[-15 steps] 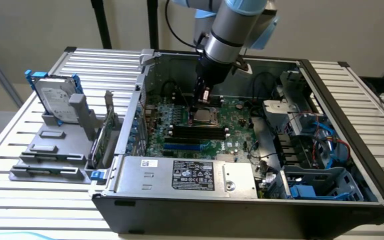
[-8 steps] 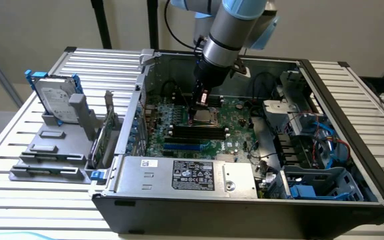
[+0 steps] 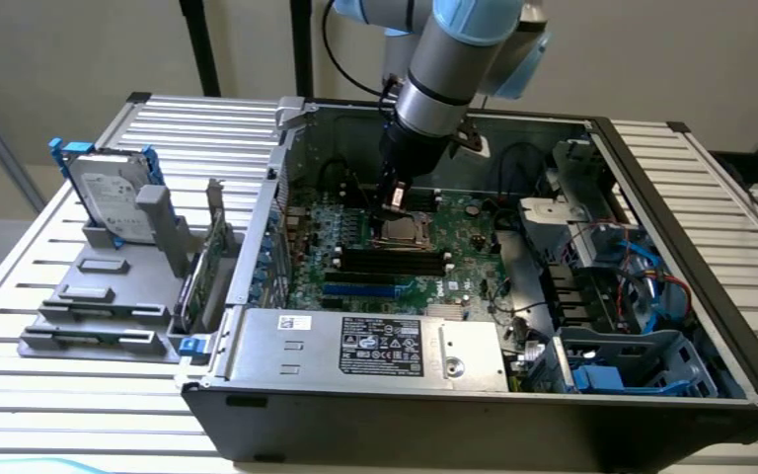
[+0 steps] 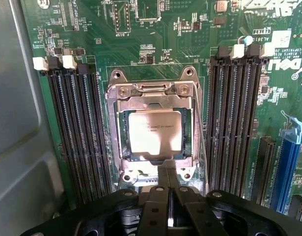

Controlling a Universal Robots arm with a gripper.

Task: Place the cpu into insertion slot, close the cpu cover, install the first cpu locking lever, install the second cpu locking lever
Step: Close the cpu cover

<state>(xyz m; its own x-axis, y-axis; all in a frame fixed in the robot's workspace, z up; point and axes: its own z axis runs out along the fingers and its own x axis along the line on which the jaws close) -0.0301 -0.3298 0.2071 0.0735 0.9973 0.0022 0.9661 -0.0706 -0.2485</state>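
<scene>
**Fingers at the cover's edge, cpu seated in its slot**

We see the cpu [image 4: 154,132] lying flat in the insertion slot [image 4: 120,147] at the middle of the motherboard [image 4: 155,39], between two banks of memory slots [image 4: 234,123], with the cpu cover [image 4: 151,96] down around it. The fingers [image 4: 159,196] are together, their tips touching the cover's near edge. We judge a slip to be the main risk. The tips bear on a narrow metal lip, and sliding off could scrape the board or let the cover spring up, since the thin wire locking lever [image 4: 200,128] beside it looks unlatched. We read "DEL" in white at the motherboard's edge. The cpu's print and the power supply label [image 3: 379,346] are illegible.
</scene>
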